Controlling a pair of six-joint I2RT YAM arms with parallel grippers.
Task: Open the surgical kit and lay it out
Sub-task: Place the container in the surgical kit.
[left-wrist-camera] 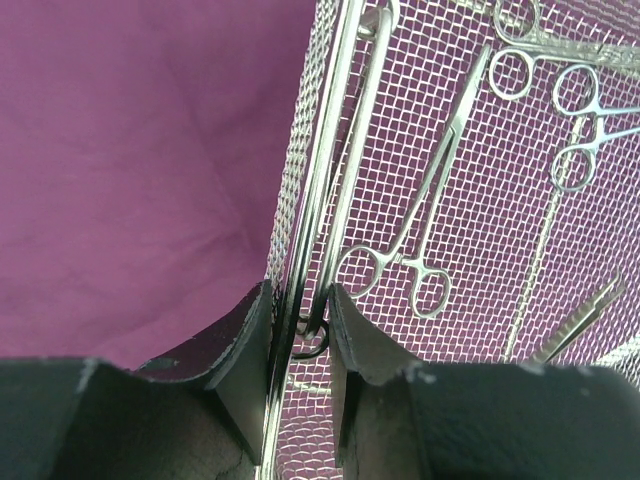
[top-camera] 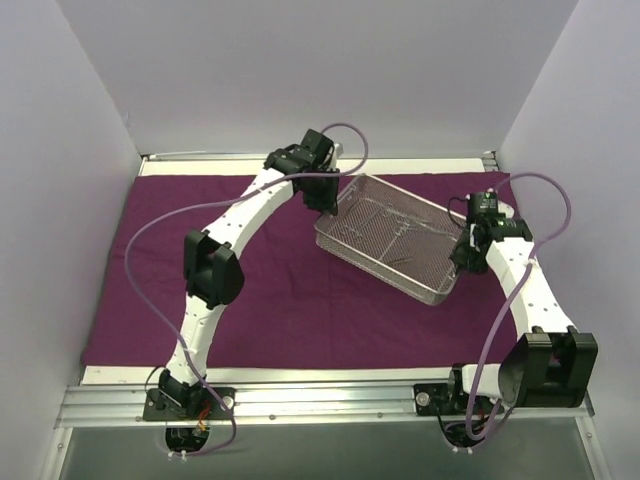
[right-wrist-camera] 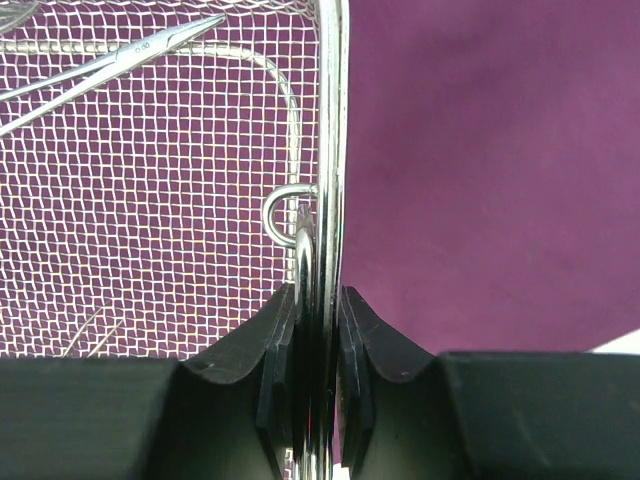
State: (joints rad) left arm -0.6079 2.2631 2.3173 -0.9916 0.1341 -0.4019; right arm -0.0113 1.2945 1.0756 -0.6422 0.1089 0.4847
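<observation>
Bolted to a metal rail (top-camera: 320,400) nearest the camera, the two arm bases are seen below the wire-mesh tray (top-camera: 380,266), one to its left and one to its right. A purple cloth (top-camera: 280,300) is spread flat beneath the tray and reaches well beyond it on the left and near sides.

The left arm (top-camera: 215,270) is arched over the cloth from the left of the tray. The left gripper (top-camera: 322,195) is set at the tray's far-left end. In the left wrist view this gripper (left-wrist-camera: 300,300) is clamped on the tray's end wall: one finger (left-wrist-camera: 240,340) is pressed outside the rim wires and the other is placed inside.

The tray is turned at a slant between the two grippers. Whether it rests on the cloth or is held just clear of it cannot be told.

On the mesh floor, one pair of forceps (left-wrist-camera: 425,230) is laid just inside the gripped wall, with its ring handles toward the fingers. More ring-handled instruments (left-wrist-camera: 575,100) are gathered further in from that wall. A flat, tweezer-like piece (left-wrist-camera: 585,315) is partly seen beyond them.

At the tray's right end the right gripper (top-camera: 463,255) is placed. In the right wrist view it (right-wrist-camera: 320,300) is closed tightly on the rim, with mesh to one side and cloth to the other. A slender instrument (right-wrist-camera: 120,60) is seen lying inside the tray.
</observation>
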